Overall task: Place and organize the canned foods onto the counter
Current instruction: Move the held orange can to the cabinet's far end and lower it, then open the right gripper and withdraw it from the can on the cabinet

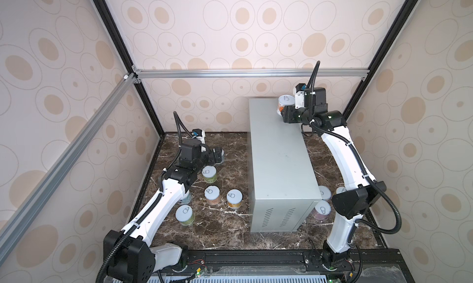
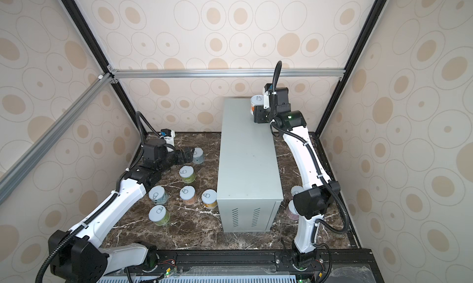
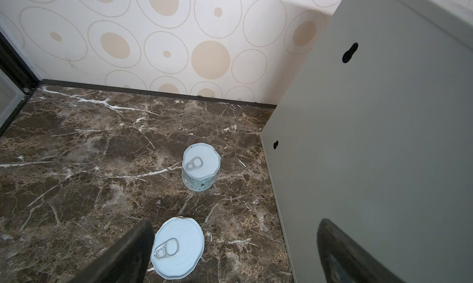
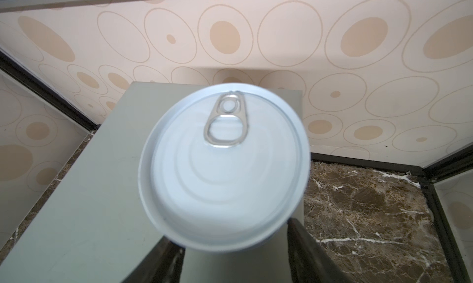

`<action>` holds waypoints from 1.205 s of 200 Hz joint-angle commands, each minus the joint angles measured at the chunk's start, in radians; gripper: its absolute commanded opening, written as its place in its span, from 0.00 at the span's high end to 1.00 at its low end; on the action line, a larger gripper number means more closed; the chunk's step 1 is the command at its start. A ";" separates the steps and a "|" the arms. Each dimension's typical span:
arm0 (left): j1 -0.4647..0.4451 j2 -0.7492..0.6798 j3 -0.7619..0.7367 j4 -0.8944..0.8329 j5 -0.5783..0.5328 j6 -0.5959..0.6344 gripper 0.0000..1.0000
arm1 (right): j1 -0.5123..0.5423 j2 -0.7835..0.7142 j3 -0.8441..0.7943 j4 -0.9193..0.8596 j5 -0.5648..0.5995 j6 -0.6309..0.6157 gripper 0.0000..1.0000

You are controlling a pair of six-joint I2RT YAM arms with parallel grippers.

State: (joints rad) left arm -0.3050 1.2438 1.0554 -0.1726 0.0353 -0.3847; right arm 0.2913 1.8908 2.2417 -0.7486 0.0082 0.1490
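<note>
My right gripper (image 1: 283, 112) (image 4: 231, 246) is shut on an orange-labelled can (image 1: 284, 102) (image 4: 225, 166) at the far right corner of the grey counter (image 1: 279, 161) (image 4: 89, 205). Whether the can rests on the top I cannot tell. My left gripper (image 1: 217, 154) (image 3: 235, 253) hangs open and empty left of the counter, over the marble. One can (image 3: 178, 247) sits close to one of its fingers (image 3: 133, 248), and a pale-blue-labelled can (image 3: 201, 166) (image 2: 198, 155) stands farther on. Several more cans stand on the marble, such as a green one (image 1: 209, 173).
Left of the counter stand a pinkish can (image 1: 212, 194), a yellow can (image 1: 234, 198) and a green can (image 1: 185, 215); another (image 2: 157, 194) is half under the left arm. Right of the counter, cans (image 1: 324, 192) (image 1: 322, 210) stand by the right arm's elbow. Patterned walls close three sides.
</note>
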 commanded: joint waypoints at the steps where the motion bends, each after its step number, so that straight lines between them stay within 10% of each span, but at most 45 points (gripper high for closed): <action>1: -0.006 0.008 0.048 0.011 -0.003 0.019 0.01 | -0.004 0.029 0.044 -0.015 0.007 0.011 0.37; 241: -0.008 0.011 0.053 0.005 -0.024 0.025 0.01 | -0.049 0.156 0.202 -0.025 -0.140 0.013 0.37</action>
State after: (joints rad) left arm -0.3061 1.2610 1.0672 -0.1703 0.0242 -0.3836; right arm 0.2436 2.0308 2.4088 -0.7612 -0.1204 0.1574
